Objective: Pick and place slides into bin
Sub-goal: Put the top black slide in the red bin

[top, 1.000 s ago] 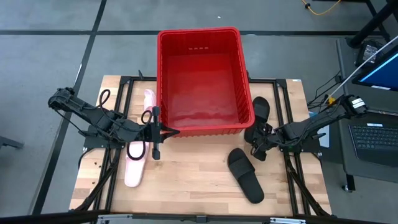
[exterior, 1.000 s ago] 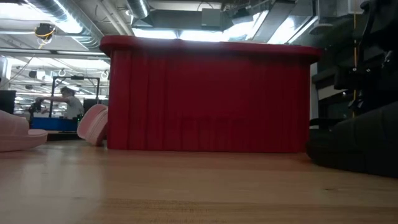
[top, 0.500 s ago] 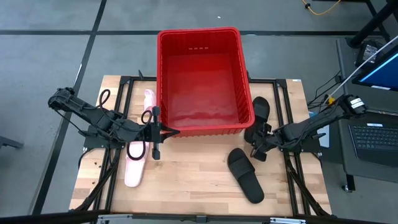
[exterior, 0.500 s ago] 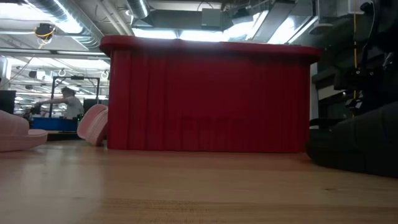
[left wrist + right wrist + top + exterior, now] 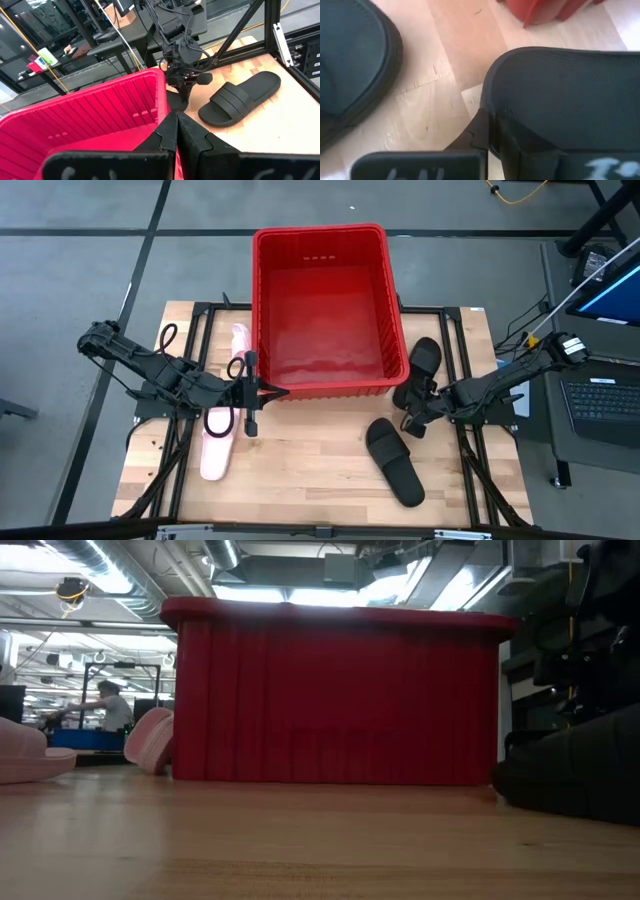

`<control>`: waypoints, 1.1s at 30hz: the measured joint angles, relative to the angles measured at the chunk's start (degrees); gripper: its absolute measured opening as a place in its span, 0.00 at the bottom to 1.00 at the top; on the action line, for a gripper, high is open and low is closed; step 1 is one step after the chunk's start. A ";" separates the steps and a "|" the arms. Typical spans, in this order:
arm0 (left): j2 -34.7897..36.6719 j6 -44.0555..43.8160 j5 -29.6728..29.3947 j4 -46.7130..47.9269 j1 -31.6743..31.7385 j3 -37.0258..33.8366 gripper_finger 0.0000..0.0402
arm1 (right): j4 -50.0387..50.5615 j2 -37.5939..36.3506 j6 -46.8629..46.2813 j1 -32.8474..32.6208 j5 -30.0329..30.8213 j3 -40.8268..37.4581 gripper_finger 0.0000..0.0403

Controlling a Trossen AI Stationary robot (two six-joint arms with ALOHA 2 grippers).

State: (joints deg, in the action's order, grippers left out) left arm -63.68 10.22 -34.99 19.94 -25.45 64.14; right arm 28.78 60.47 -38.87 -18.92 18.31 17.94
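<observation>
While no writing is legible, the right claw (image 5: 412, 408) grips a black slide (image 5: 421, 364); left claw (image 5: 250, 392) closed.

1. A light wooden table top (image 5: 300, 480) sits on a black metal frame (image 5: 470, 480).
2. An open laptop (image 5: 600, 395) rests on a dark stand right of the table.
3. A yellow cable (image 5: 515, 192) lies on the grey floor.
4. A person (image 5: 108, 705) bends over a distant bench.
</observation>
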 joint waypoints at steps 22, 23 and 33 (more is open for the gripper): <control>0.00 -0.01 0.01 -0.47 0.00 0.00 0.00 | 14.00 -0.25 -15.36 -4.01 -10.40 20.94 0.04; 0.00 -0.01 0.01 -0.47 0.00 0.00 0.00 | 16.40 -0.27 -16.41 -4.60 -10.39 22.36 0.04; 0.00 -0.01 0.03 -0.45 0.00 0.00 0.00 | 33.73 -0.34 -21.62 -9.30 -9.08 35.43 0.04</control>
State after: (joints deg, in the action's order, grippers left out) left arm -63.68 10.22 -34.96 19.49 -25.45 64.14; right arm 62.51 60.14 -60.50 -28.22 9.23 53.37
